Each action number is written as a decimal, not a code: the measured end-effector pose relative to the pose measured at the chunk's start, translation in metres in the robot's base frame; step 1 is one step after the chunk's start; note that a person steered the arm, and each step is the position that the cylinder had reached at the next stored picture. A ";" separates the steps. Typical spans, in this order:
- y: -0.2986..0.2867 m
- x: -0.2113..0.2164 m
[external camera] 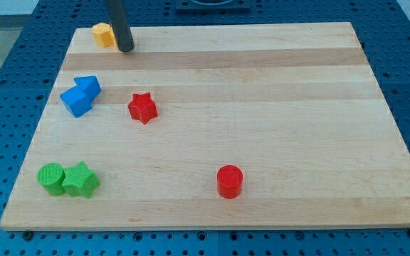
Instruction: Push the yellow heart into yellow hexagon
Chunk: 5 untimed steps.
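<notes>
A yellow block (103, 34) lies at the board's top left corner. I cannot make out whether it is the heart, the hexagon, or both pressed together. My tip (125, 49) rests on the board just right of it and slightly lower, touching or nearly touching it. The dark rod rises out of the view's top and may hide part of the yellow block's right side.
Two blue blocks (80, 95) touch at the left edge. A red star (142, 108) lies right of them. A green cylinder (50, 176) and a green star (80, 179) touch at the bottom left. A red cylinder (229, 180) sits at the bottom middle.
</notes>
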State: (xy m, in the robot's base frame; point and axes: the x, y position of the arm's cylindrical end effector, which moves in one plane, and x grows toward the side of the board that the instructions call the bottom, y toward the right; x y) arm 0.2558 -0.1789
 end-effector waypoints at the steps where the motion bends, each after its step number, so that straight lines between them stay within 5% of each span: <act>1: 0.000 0.035; 5: 0.023 0.155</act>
